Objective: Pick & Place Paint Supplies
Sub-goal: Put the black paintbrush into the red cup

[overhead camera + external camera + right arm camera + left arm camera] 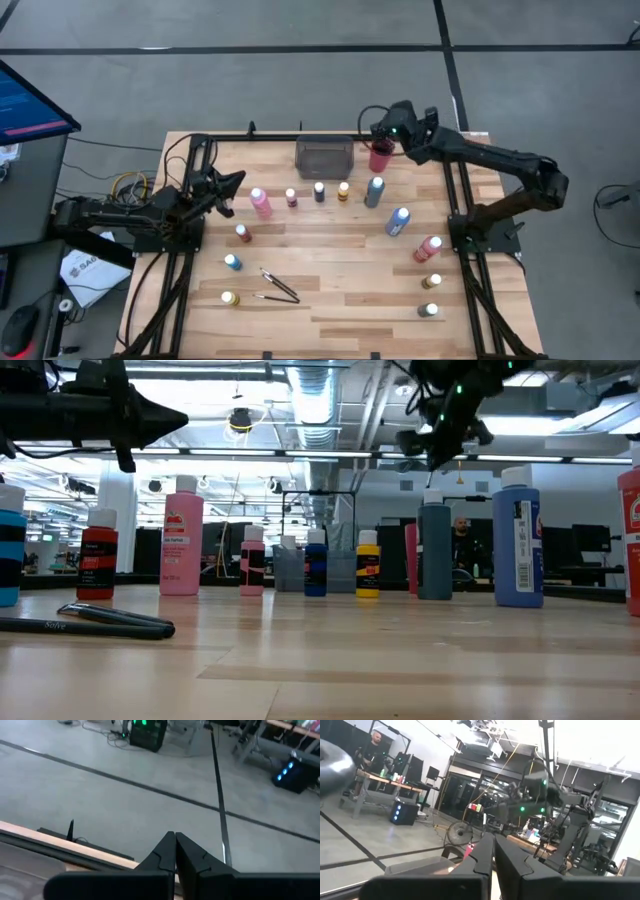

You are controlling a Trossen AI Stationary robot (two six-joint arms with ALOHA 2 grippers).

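Paint bottles stand upright across the table: a pink one (260,202), small red (291,197), dark (319,191), yellow (343,190), grey-blue (374,191), blue (397,221), red (428,248), and more toward the near edge. Two dark-handled brushes (278,286) lie flat on the wood near the front. My right gripper (378,126) (175,839) hangs shut above the far edge, beside the red cup (381,156); nothing shows between its fingers. My left gripper (238,181) (494,842) is shut, raised over the table's left side, left of the pink bottle.
A grey rectangular tray (324,157) sits at the far edge, left of the red cup. Black frame rails run along the left and right table sides. Bare wood lies in the middle, between the bottle row and the brushes. A person stands in the room behind.
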